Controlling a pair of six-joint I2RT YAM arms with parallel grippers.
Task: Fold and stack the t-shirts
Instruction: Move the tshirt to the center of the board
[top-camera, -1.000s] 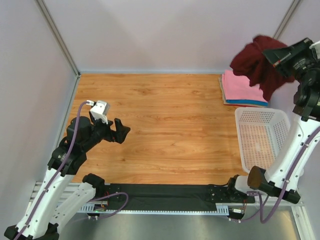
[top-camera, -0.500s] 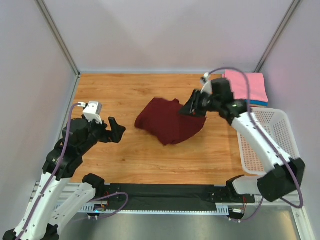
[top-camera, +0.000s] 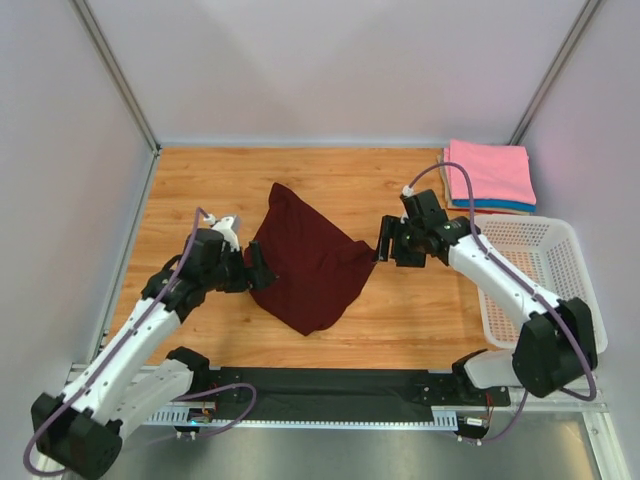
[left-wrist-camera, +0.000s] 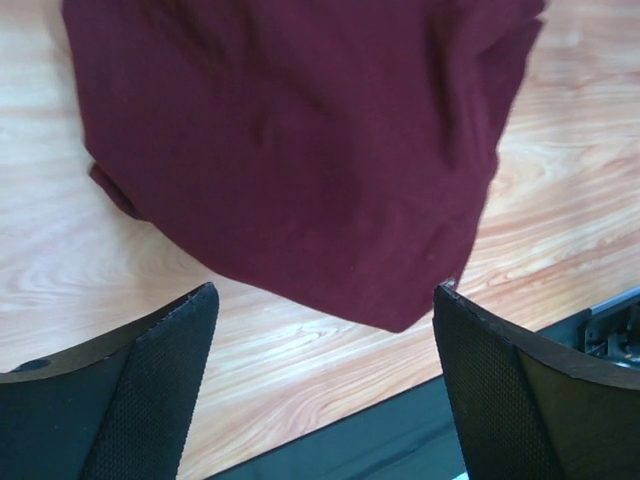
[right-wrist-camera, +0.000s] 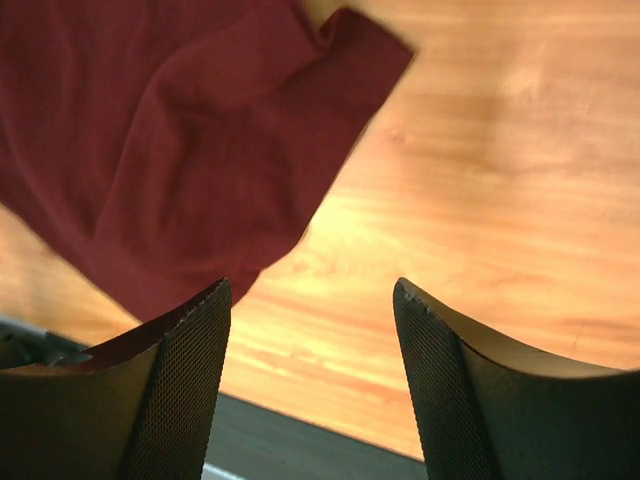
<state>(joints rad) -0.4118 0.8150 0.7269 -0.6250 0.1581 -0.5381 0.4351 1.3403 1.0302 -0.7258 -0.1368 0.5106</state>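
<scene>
Both grippers are being held with jaws spread wide and nothing gripped: the left gripper (top-camera: 260, 272) at the left edge of the maroon t-shirt (top-camera: 308, 265), the right gripper (top-camera: 382, 247) just beside its right corner. The shirt is lying crumpled mid-way across the table (top-camera: 200, 180); the folded stack (top-camera: 490, 172) is lying far right, beyond the white basket (top-camera: 530, 270).

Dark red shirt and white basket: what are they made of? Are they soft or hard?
The dark red shirt looks like soft, matte knit cloth, probably cotton: it lies slumped with folds and wrinkles. The white basket looks like hard, smooth plastic: its walls and floor keep a stiff shape, dotted with rows of small holes.
</scene>
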